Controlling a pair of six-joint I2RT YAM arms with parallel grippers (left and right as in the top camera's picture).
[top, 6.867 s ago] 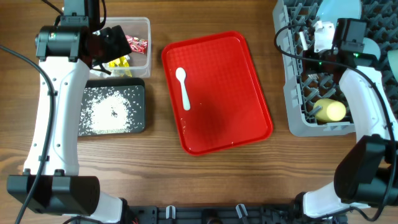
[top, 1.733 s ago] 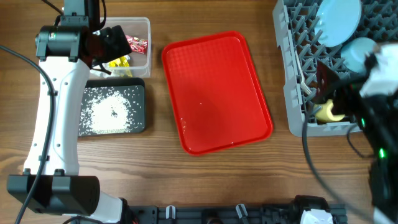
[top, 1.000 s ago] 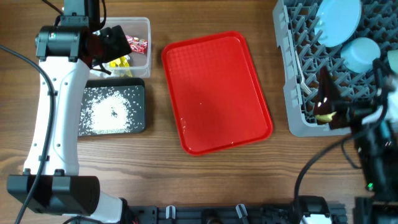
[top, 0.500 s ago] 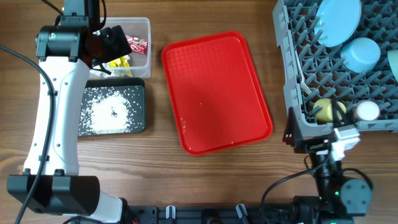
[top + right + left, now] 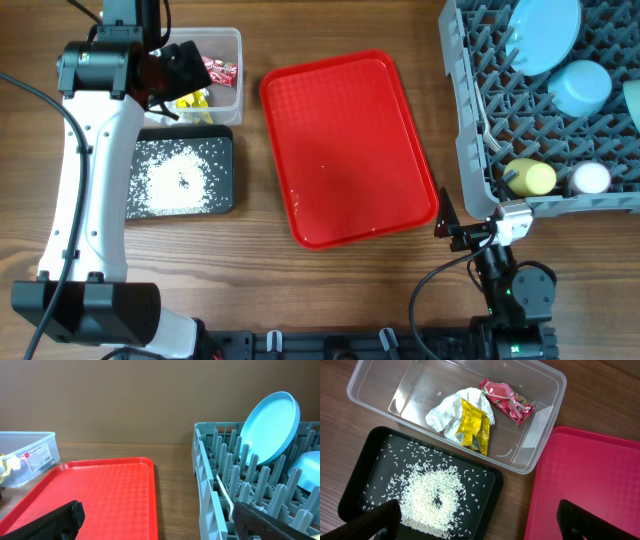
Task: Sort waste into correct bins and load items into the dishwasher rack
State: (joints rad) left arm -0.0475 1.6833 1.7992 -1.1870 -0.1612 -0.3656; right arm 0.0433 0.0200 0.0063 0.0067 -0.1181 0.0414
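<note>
Left pincer (image 5: 480, 525) spread, empty, above clear tub (image 5: 370, 380) holding yellow wrapper (image 5: 472, 427), napkin (image 5: 445, 412), red wrapper (image 5: 507, 400); rice (image 5: 432, 500) in black tub (image 5: 355, 485). Right pincer (image 5: 160, 527) spread, empty, beside dishwasher rack (image 5: 207, 485).

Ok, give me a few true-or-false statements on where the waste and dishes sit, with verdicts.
1. The yellow wrapper lies in the clear tub. True.
2. The rice grains are in the clear tub. False: they lie in the black tub.
3. The blue plate stands on edge in the grey rack. True.
4. The red tray lies between the tubs and the rack. True.
5. The yellow cup sits on the red tray. False: it lies in the rack.
</note>
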